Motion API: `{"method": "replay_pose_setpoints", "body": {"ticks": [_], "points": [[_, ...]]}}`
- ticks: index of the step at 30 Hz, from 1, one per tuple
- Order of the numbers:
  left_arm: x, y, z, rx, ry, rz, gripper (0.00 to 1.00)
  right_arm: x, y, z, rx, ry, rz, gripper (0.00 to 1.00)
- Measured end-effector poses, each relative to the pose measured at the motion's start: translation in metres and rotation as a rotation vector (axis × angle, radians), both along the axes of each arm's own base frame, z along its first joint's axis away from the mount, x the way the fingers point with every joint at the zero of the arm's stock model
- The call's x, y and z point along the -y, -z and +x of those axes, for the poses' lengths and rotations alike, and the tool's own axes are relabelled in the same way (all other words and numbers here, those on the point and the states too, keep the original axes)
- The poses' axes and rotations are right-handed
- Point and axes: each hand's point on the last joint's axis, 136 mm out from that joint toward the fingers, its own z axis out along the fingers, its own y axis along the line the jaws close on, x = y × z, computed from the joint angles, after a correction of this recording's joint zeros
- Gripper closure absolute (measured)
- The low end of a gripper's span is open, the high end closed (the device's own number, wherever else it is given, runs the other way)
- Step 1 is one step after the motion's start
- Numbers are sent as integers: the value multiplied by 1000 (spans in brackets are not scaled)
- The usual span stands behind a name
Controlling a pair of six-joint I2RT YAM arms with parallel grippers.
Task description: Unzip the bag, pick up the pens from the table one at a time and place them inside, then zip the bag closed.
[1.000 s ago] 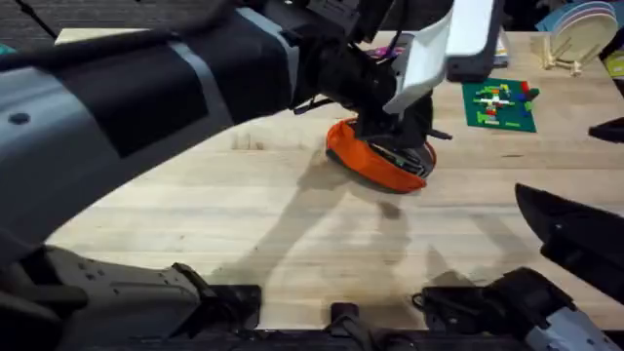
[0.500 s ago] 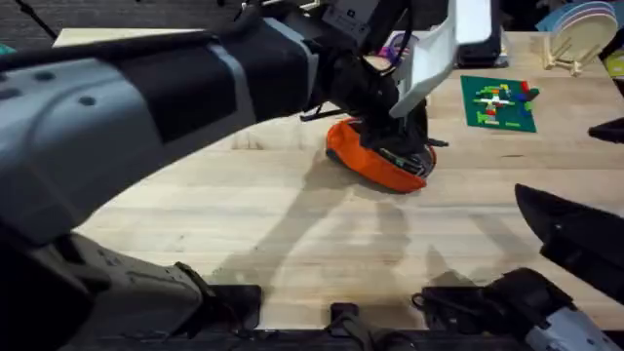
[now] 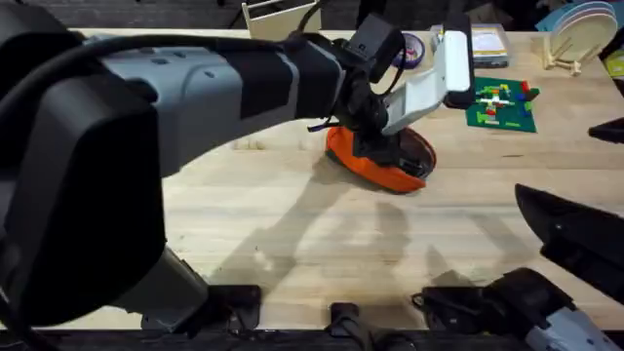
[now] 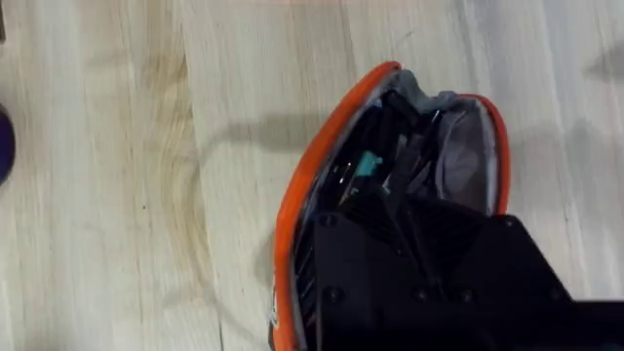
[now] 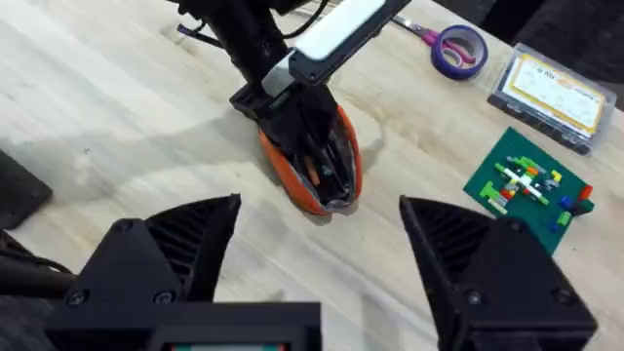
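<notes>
A light wooden surface [image 3: 292,234] is seen from above, crossed by the large left arm reaching from the lower left to the middle. The left gripper [image 3: 390,148] is lowered into the open orange bag [image 3: 375,168], which lies unzipped near the middle of the surface; its fingers are closed. Dark pens [image 4: 366,171] are seen inside the grey-lined bag. The right gripper [image 5: 317,263] is held above the right side, its fingers [image 5: 190,239] spread wide and empty. Beyond the bag lie a green brick baseplate [image 3: 500,104], a clear plastic box [image 5: 551,93] and purple-handled scissors [image 5: 456,47]. No writing can be read.
</notes>
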Motion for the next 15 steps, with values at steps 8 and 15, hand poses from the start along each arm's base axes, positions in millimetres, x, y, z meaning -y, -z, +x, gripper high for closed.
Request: {"method": "replay_pose_setpoints", "body": {"ticks": [8,15], "points": [[-1,1,2,20,2,11,90,0,0,0,0,0,0,3],[-2,1,3,22,0,14,8,0,0,0,0,0,0,3]]}}
